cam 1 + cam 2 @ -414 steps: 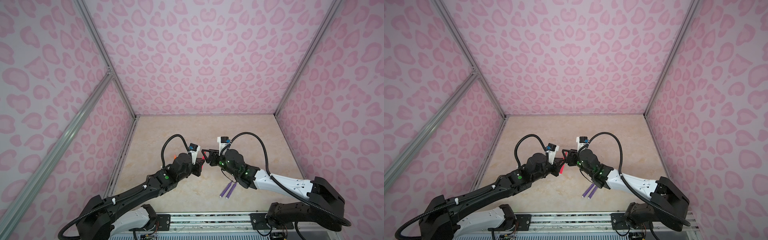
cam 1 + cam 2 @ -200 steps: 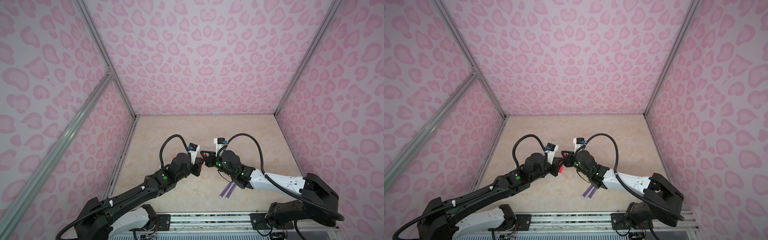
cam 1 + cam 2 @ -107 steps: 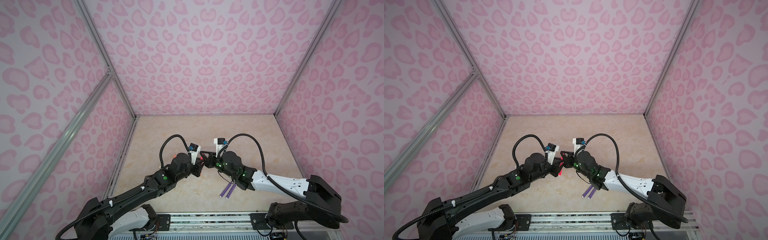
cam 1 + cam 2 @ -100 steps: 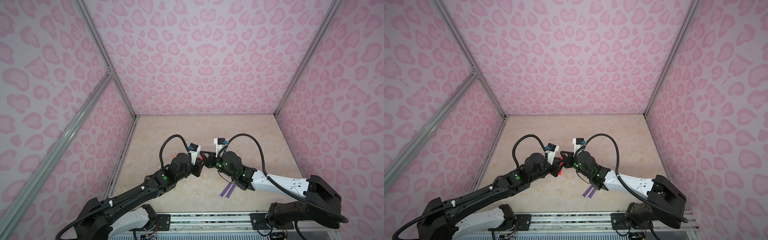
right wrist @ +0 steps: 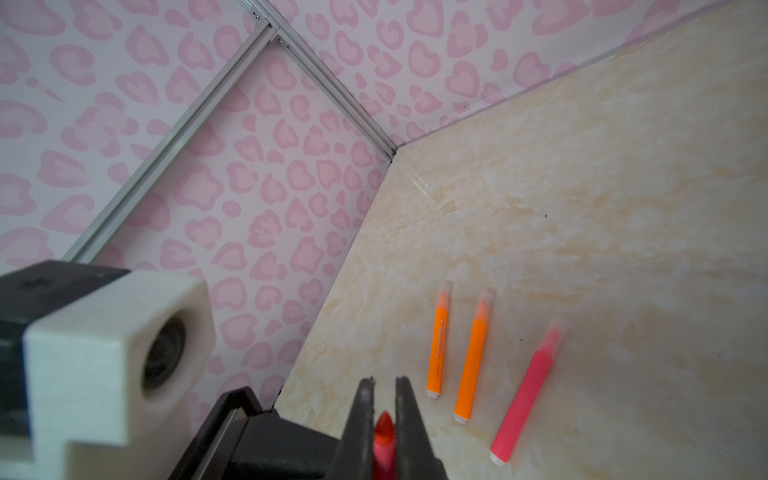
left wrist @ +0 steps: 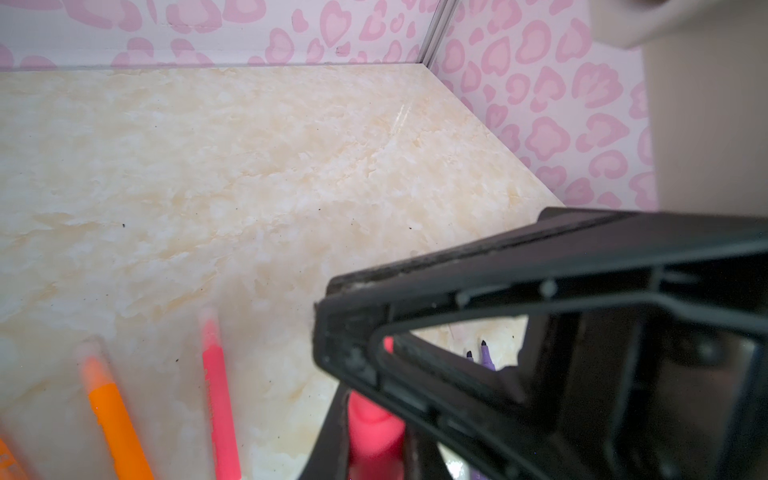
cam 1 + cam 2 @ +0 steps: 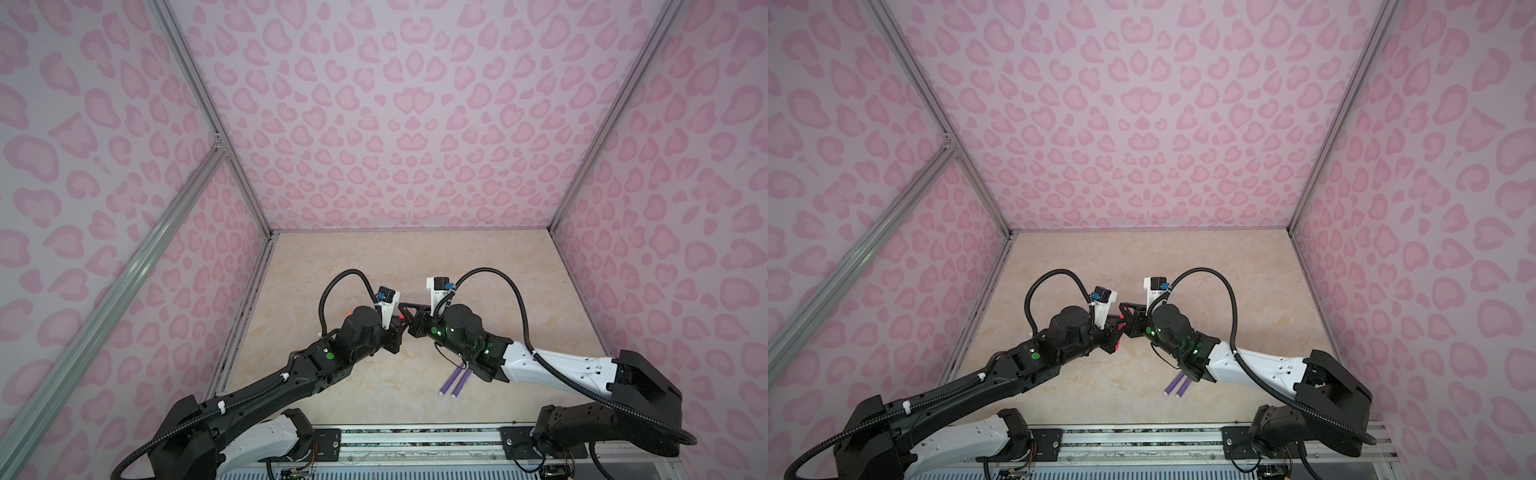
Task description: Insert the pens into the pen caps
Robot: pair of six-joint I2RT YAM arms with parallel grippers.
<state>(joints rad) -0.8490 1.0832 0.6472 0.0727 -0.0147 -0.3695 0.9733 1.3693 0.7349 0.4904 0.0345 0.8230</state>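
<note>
Both grippers meet above the middle of the floor. My left gripper [image 7: 397, 328] [image 7: 1115, 330] [image 6: 374, 436] is shut on a pink-red pen [image 6: 374, 419] [image 7: 1120, 332]. My right gripper [image 7: 405, 309] [image 7: 1125, 311] [image 5: 384, 380] crosses it, shut on the same pen's pointed tip [image 5: 384, 432]. I cannot make out a cap on that tip. Two orange pens [image 5: 436, 345] [image 5: 471, 357] and a second pink-red pen [image 5: 525, 390] lie side by side, each with a clear pen cap [image 5: 555, 326] over its tip. Two purple pens [image 7: 455, 380] [image 7: 1177, 384] lie uncapped under the right arm.
The beige marble floor [image 7: 415, 257] is boxed in by pink patterned walls with metal posts [image 7: 199, 108]. The capped pens lie on the left side, under my left arm. A rail [image 7: 415, 436] runs along the front edge.
The right gripper has shifted slightly left, closing up against the left gripper. The pink-red pen stays between them. The pens on the floor have not moved.
</note>
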